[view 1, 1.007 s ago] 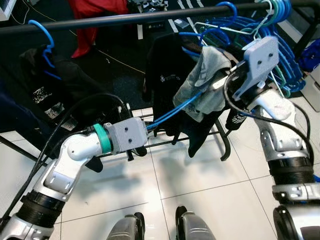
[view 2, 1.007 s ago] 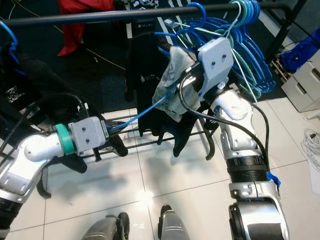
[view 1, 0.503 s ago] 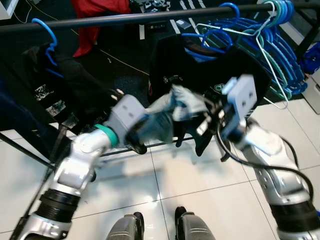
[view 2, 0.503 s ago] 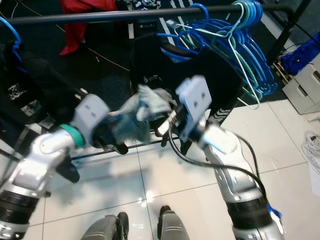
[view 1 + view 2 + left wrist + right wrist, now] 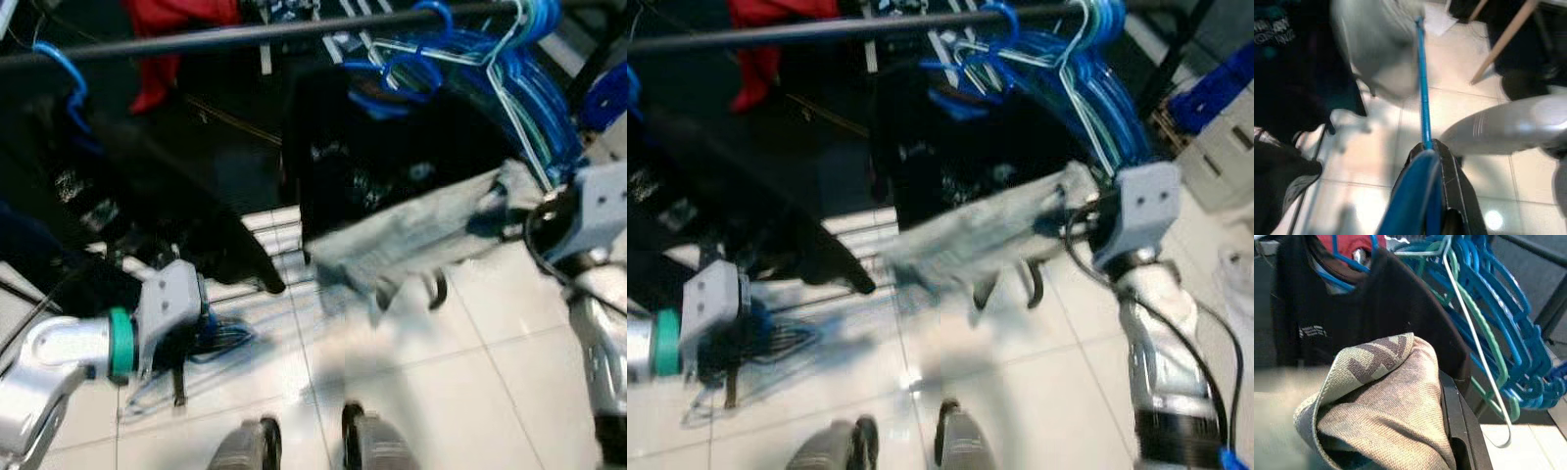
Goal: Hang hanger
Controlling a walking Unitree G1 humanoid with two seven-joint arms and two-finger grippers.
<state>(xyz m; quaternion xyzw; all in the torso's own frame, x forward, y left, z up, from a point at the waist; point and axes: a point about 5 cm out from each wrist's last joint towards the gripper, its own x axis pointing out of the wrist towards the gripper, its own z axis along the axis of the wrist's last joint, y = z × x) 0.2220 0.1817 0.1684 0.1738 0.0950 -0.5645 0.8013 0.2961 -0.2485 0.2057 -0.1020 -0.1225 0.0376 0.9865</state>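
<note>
Underfoot, white floor tiles point(image 5: 470, 382) run to a dark clothes rail point(image 5: 196, 37) crowded with blue hangers point(image 5: 529, 69). Low at left, the left gripper point(image 5: 1437, 166) clenches a blue hanger point(image 5: 1422, 98), its long axis pointing away along the fingers. Further right, the right gripper point(image 5: 1459, 431) grasps a grey cloth point(image 5: 411, 235).

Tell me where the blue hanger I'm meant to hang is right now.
The blue hanger is low on the robot's left in the left eye view, gripped by the left gripper high above the white tiled floor, well below the clothes rail.
</note>
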